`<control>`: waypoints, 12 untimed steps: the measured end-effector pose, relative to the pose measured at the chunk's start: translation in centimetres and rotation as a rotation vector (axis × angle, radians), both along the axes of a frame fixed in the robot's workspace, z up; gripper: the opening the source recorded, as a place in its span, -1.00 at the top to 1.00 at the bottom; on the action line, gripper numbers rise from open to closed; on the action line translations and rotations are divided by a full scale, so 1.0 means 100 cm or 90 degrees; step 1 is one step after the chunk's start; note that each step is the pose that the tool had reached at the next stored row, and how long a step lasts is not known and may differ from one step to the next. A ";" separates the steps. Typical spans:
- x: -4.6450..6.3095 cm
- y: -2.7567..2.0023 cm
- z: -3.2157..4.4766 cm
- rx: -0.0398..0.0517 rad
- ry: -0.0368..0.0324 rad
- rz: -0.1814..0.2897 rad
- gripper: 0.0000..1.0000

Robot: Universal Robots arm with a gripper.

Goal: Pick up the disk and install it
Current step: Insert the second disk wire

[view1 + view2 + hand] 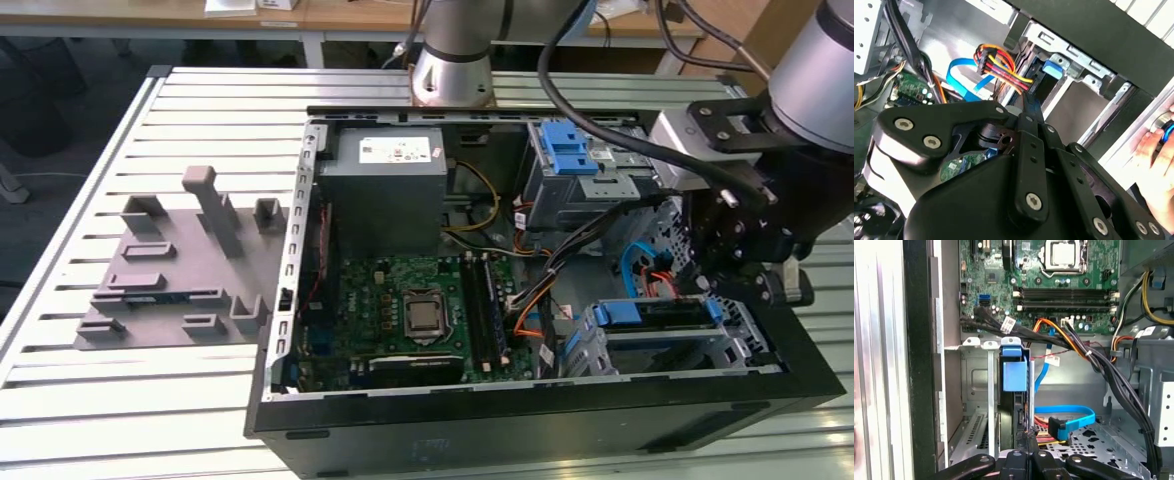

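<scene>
We find the disk seated on edge in the drive cage at the near corner of the open computer case, on the exterior view's right. Its blue plastic frame stands upright between the cage's metal rails in the first wrist view, with the dark body of the drive below it.

The end effector hangs just beside the disk, inside the case on the far side of the cage. In the first wrist view its two black fingers meet tip to tip with no gap and nothing between them, right at the edge of the drive; we see it closed and empty. The second wrist view looks past the black linkages toward the cage, where the blue tab of the frame shows in the slot.

A bundle of red, yellow and orange wires ends at a connector just beside the drive, and a flat blue cable loops across the case floor near it. Farther left lies the green motherboard with its processor socket, and beyond that the grey power supply with a white sticker.

A person's hand rests against the outside of the case in the second wrist view. The case sits on a slatted metal worktop, with a grey moulded fixture well apart on the exterior view's left.
</scene>
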State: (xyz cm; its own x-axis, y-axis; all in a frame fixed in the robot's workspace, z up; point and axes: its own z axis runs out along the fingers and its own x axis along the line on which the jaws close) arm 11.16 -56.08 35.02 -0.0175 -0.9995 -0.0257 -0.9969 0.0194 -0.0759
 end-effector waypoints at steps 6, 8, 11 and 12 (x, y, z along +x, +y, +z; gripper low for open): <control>0.000 0.0000 0.0049 0.0028 0.0339 0.000 0.79; 0.000 0.0001 0.0091 0.0028 0.0375 0.000 0.79; 0.000 0.0004 0.0138 0.0030 0.0455 0.000 0.79; 0.000 0.0006 0.0147 0.0032 0.0481 0.000 0.79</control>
